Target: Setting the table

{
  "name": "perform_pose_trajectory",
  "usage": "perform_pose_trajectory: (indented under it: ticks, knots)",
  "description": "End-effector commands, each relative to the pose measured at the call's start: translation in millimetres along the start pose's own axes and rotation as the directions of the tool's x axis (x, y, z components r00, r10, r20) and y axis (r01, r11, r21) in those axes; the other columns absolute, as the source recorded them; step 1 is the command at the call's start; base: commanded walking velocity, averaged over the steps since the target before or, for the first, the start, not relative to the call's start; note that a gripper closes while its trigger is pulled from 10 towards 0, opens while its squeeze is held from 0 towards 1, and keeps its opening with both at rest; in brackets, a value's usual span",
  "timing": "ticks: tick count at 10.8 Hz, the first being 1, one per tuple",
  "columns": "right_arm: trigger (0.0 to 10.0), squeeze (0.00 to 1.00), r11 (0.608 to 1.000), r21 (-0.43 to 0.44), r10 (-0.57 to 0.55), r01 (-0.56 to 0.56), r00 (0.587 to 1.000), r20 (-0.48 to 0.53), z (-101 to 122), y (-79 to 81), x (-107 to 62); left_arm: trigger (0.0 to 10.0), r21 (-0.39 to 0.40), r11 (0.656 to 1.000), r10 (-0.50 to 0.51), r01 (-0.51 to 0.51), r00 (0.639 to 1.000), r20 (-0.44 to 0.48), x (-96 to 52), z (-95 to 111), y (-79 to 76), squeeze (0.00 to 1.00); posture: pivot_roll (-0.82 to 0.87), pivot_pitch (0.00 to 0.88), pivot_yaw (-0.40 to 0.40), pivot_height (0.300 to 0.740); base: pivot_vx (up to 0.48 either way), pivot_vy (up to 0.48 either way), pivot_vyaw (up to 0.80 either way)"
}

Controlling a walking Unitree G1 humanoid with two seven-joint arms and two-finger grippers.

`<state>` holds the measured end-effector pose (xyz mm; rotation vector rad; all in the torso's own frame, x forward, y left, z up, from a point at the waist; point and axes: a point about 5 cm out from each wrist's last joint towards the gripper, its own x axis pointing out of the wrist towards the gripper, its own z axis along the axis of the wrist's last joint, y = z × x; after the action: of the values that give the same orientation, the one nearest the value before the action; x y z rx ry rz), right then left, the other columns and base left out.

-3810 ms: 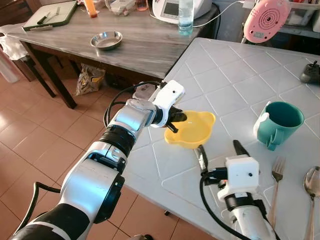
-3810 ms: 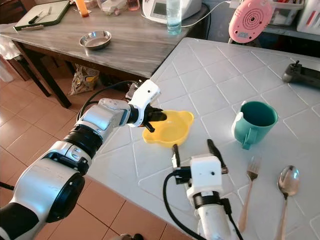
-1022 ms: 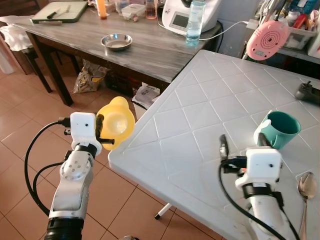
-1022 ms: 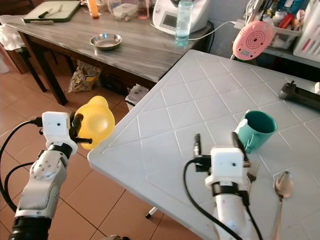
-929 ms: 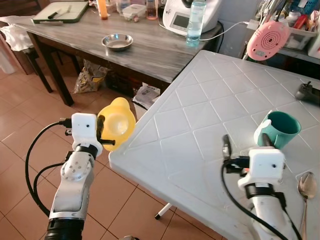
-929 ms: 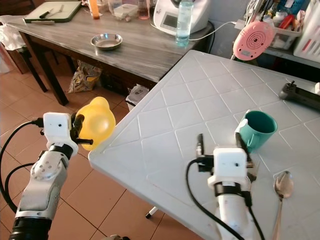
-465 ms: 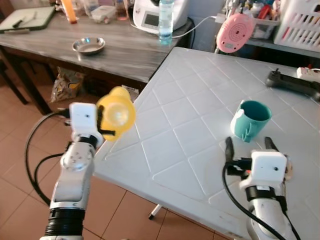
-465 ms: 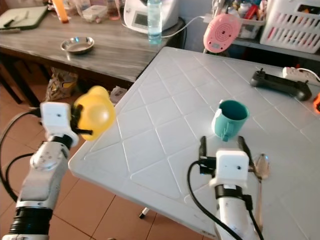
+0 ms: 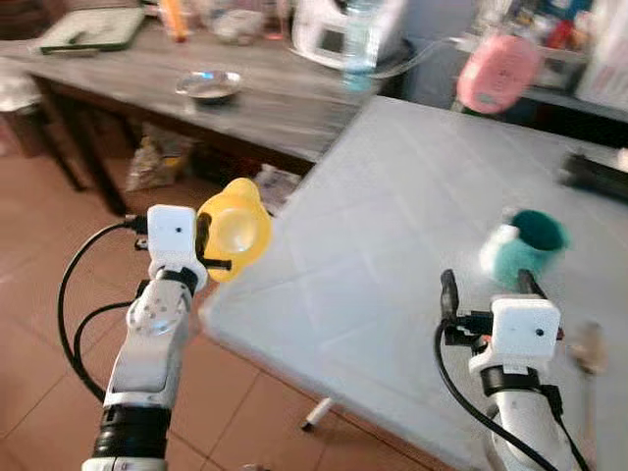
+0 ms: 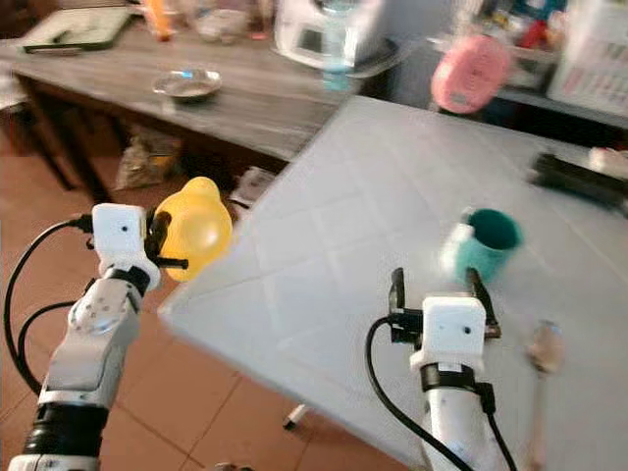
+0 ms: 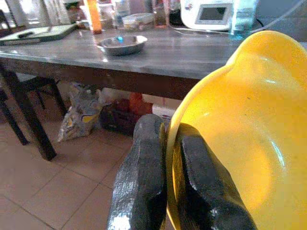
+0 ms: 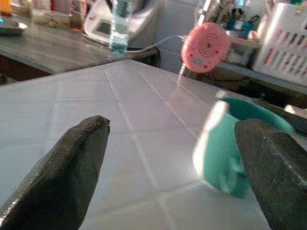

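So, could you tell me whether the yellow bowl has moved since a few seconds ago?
Yes. The left gripper has lifted the yellow bowl off the white table; it is now held on edge beyond the table's corner, over the floor.

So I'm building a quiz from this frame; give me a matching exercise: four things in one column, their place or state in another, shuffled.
Things:
1. yellow bowl
2. teal mug
3. steel bowl
4. right gripper

Place or state:
A. on the wooden table
B. pinched by its rim in the left gripper, off the table's edge
C. open, empty
D. standing on the white table

Pairs: 1-B, 2-D, 3-A, 4-C
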<state>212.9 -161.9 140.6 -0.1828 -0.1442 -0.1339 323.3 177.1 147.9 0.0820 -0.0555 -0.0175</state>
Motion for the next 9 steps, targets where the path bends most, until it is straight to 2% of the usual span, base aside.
perform_pose_trajectory:
  ticks: [1,9]
  knots:
    - [10.0,0.00,1.000,0.001,-0.006,0.006,1.000,0.006,0.4,1.0,0.0,10.0,-0.002,1.000,-0.006,0.006,1.000,0.003,2.1,2.7,0.9,0.00,0.07,0.073,0.040,0.740,0.000,0.319,0.00]
    - [10.0,0.00,1.000,0.004,-0.025,0.025,1.000,0.011,1.1,0.2,0.5,10.0,0.010,0.999,-0.041,0.041,0.999,-0.006,8.3,3.1,-4.8,0.00,0.07,0.080,0.060,0.740,0.000,0.353,0.00]
